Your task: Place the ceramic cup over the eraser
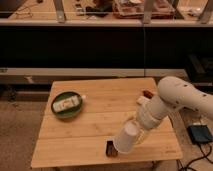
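White cup, tilted, clamped in closed gripper at lower centre, beside eraser on bench; next: lower over it.

Light wooden slatted surface stands on a speckled beige floor. Behind it, a long dark counter front with a pale horizontal rail. Lighting warm, dim.
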You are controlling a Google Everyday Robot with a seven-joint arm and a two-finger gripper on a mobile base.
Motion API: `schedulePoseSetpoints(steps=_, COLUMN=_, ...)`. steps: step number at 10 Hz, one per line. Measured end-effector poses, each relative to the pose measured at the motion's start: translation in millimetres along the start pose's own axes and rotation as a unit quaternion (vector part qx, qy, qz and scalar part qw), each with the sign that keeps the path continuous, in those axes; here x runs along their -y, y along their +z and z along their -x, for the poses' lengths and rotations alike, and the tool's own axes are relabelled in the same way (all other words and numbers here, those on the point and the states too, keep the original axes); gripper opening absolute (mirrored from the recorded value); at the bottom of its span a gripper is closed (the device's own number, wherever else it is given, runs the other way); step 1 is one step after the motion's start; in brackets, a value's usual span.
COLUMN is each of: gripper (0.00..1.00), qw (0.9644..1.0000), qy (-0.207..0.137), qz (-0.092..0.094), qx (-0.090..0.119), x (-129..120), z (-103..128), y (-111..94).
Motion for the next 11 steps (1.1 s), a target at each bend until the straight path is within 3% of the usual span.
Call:
schedulePoseSetpoints(steps=4, gripper=0.02, qw=0.9999, qy=-0.012, qz=-0.006, qx=0.006, x=4.4, z=8.2, y=10.3)
schedulePoseSetpoints(steps=11, gripper=0.02, qw=0.9995, qy=-0.026, qz=0.011, qx=0.012, x=4.1, z=19.4, y=30.5)
